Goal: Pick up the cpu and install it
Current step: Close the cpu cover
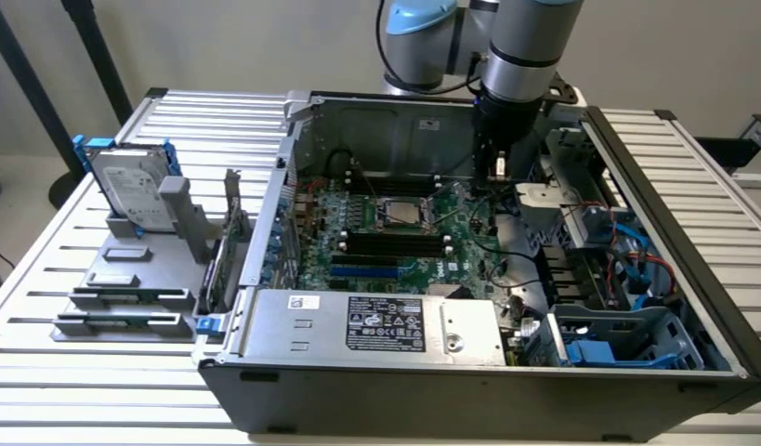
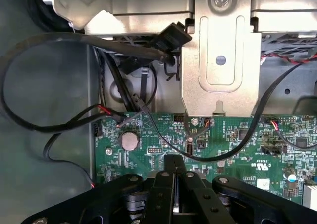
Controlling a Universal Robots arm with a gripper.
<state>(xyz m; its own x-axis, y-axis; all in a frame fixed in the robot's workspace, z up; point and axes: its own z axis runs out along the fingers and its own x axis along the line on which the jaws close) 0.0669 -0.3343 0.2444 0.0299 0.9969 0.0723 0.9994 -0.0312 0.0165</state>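
Note:
The cpu (image 1: 405, 212) is a small silvery square lying flat in the socket frame on the green motherboard (image 1: 387, 255) inside the open computer case. My gripper (image 1: 488, 189) hangs from the arm inside the case, to the exterior view's right of the socket and apart from the cpu. In the wrist view its black fingers (image 2: 166, 187) are pressed together with nothing visible between them, above the motherboard's (image 2: 233, 144) edge and near a coin battery (image 2: 130, 140).
A hard drive in a blue frame (image 1: 130, 190) stands on a grey fixture (image 1: 123, 311) at the exterior view's left. Dark memory sticks (image 1: 393, 243) and a power supply (image 1: 368, 323) lie below the socket. Black cables (image 2: 44, 127) and a metal bracket (image 2: 220, 70) crowd the gripper.

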